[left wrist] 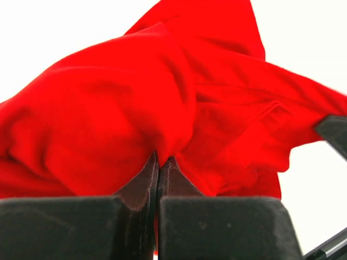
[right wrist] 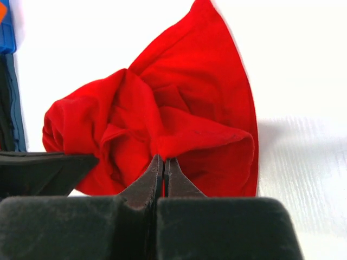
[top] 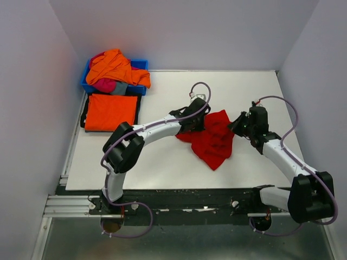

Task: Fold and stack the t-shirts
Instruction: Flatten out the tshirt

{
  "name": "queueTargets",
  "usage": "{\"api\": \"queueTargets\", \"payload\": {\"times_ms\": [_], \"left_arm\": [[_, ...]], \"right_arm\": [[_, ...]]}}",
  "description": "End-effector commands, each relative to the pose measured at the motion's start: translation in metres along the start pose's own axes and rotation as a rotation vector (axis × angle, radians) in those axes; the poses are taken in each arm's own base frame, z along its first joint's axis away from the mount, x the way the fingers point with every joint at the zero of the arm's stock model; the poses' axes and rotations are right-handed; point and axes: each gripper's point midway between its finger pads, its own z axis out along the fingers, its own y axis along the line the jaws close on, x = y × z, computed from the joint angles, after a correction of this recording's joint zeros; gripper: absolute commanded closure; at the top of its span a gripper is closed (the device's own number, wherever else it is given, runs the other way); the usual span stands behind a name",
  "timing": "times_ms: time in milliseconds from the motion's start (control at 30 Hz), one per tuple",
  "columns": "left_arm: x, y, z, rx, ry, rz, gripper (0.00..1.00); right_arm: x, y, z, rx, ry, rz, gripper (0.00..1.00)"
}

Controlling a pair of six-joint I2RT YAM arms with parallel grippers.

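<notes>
Two claws grip one red shirt (top: pixel 214 138), which lies crumpled near the middle of the white desk (top: pixel 162 168), between the two arms.

Left claw (left wrist: pixel 158 161): fingers pressed together on a fold at the shirt's left edge. In the left wrist view the cloth bulges up and away just beyond the fingertips and fills most of the picture.

Right claw (right wrist: pixel 164 162): fingers likewise pinched shut on a fold at the shirt's right edge. In the right wrist view the cloth rises from the tips in a bunched, pointed mass, with bare desk to its right.

In the top view the claws stand at the shirt's far left and far right parts. The rest of the cloth trails toward the near edge of the desk and ends in a corner.

At the far left corner stands a blue bin (top: pixel 141 64). It holds a loose orange shirt (top: pixel 111 66) heaped over a pink shirt (top: pixel 104 85) and a grey shirt (top: pixel 120 88). Just in front of the bin a folded orange shirt (top: pixel 110 111) lies flat, well apart from the red shirt.
</notes>
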Motion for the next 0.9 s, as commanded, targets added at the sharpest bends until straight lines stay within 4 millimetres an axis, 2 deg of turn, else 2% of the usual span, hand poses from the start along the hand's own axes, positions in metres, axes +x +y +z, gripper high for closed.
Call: {"api": "queueTargets", "payload": {"times_ms": [0,100,133,300,367,500,600,700,767,867], "left_arm": [[-0.026,0.021,-0.039,-0.074,-0.074,-0.022,1.00],[-0.047,0.027,-0.066,-0.048,-0.092,-0.015,1.00],[-0.057,0.034,-0.076,-0.070,-0.111,-0.015,1.00],[-0.092,0.058,-0.136,-0.064,-0.185,-0.056,1.00],[-0.094,0.071,-0.155,-0.072,-0.210,-0.074,1.00],[-0.080,0.093,-0.178,-0.070,-0.243,-0.106,1.00],[-0.091,0.108,-0.201,-0.095,-0.317,-0.129,1.00],[-0.119,0.096,-0.231,-0.065,-0.381,-0.092,1.00],[-0.144,0.081,-0.256,-0.048,-0.417,-0.043,1.00],[-0.179,0.061,-0.288,-0.027,-0.469,0.003,1.00]], "right_arm": [[-0.020,0.002,-0.013,0.038,-0.062,-0.016,0.99],[-0.041,0.010,-0.022,0.053,-0.104,-0.025,0.99],[-0.055,0.020,-0.027,0.040,-0.125,-0.026,0.99],[-0.102,0.033,-0.058,0.092,-0.205,-0.014,0.99],[-0.118,0.037,-0.073,0.097,-0.236,-0.005,0.99],[-0.141,0.043,-0.108,0.103,-0.324,-0.011,0.99],[-0.156,0.052,-0.132,0.086,-0.385,-0.036,0.99],[-0.174,0.071,-0.152,0.043,-0.420,-0.066,0.99],[-0.188,0.087,-0.169,0.004,-0.450,-0.087,0.99],[-0.216,0.116,-0.206,-0.063,-0.523,-0.123,0.99]]}}
